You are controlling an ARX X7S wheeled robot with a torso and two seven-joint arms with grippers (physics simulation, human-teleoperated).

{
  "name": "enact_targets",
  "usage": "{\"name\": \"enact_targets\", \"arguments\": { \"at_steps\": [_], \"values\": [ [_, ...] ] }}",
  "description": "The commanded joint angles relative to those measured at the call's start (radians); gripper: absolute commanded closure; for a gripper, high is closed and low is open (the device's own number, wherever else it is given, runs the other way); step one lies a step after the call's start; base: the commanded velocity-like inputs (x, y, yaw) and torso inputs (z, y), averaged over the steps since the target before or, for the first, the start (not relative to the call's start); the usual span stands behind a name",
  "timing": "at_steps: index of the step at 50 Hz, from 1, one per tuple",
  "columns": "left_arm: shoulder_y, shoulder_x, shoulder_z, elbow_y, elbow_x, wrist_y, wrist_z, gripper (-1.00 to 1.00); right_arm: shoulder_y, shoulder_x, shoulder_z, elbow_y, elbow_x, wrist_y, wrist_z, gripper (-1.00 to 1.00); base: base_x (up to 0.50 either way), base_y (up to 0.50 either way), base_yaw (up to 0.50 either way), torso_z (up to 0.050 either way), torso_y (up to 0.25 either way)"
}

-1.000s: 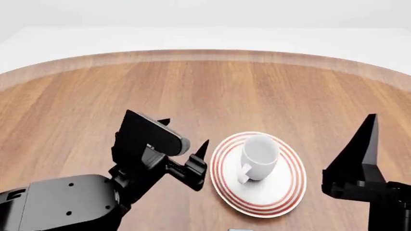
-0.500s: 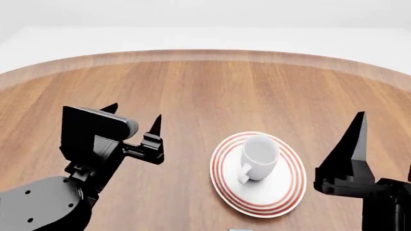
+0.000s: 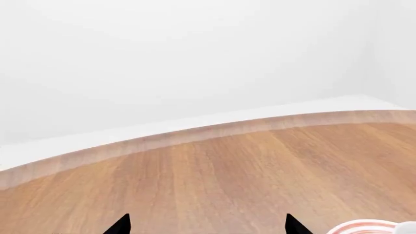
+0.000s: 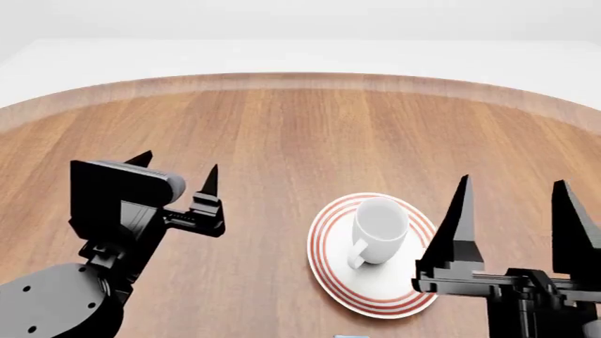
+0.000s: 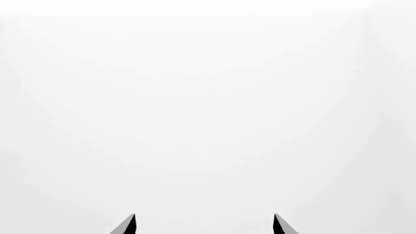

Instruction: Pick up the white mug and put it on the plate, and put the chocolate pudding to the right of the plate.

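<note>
Chocolate pudding [image 4: 352,336] shows only as a sliver of blue at the near edge of the head view, just in front of the plate [image 4: 413,299], so its lie cannot be read. Beside it on the right, the right gripper [image 4: 511,215] is raised with its fingers spread wide and nothing between them; its wrist camera sees only blank white. On the ringed plate stands the white mug [image 4: 376,230], upright with its handle toward the robot, so that half of the job looks done. Across to the left, the left gripper [image 4: 176,172] hangs well apart from the plate, fingers also spread and empty; its wrist view catches just the plate's rim. Beyond stretches bare bench [image 4: 310,127].

The risk I see: the right arm must come down close to the plate to reach the box, and a finger or forearm could clip the mug or push the plate, undoing the placement. Reaching half-blind for a barely visible box could also miss it.
</note>
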Motion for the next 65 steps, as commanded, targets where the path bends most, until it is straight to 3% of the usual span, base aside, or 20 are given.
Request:
{"name": "enact_targets", "arguments": {
  "at_steps": [1,18,44,65],
  "values": [
    [0.015,0.016,-0.027,0.003,0.01,0.015,0.022,-1.0,-0.026,-0.02,-0.055,-0.081,-0.056,0.103,-0.003,-1.0,0.0,0.0,0.0,0.0,0.0],
    [0.022,0.028,-0.027,-0.003,-0.005,0.014,0.034,-1.0,-0.027,-0.051,-0.178,-0.172,-0.137,0.356,0.059,-1.0,0.0,0.0,0.0,0.0,0.0],
    [0.024,0.042,-0.026,-0.009,-0.013,0.001,0.048,-1.0,-0.01,-0.082,-0.225,-0.189,-0.097,0.499,0.099,-1.0,0.0,0.0,0.0,0.0,0.0],
    [0.042,0.045,-0.027,-0.025,-0.014,0.01,0.055,-1.0,0.026,-0.144,-0.21,-0.242,0.158,0.827,0.173,-1.0,0.0,0.0,0.0,0.0,0.0]
  ]
}}
